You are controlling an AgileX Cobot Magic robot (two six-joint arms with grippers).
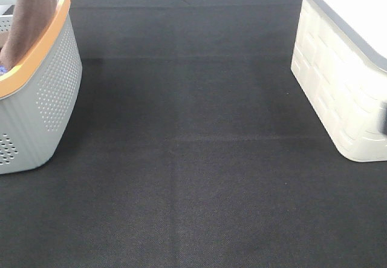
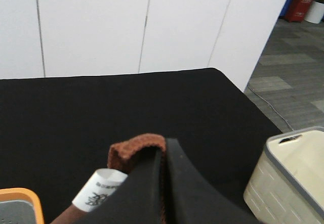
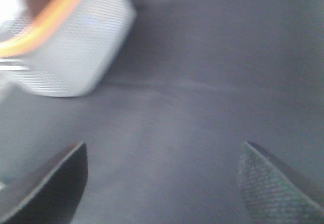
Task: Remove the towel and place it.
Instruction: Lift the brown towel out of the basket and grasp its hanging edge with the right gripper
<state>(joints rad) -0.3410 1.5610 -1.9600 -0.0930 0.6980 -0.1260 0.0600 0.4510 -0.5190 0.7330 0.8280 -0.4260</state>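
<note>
A: Where is the towel hanging?
B: It is hanging at the far left, its long axis running upright, its lower end going down inside the grey basket
A: And the claws?
B: The left gripper is pinching a fold of the towel, jaws closed on it. The right gripper is standing wide open, holding nothing, above the black mat
</note>
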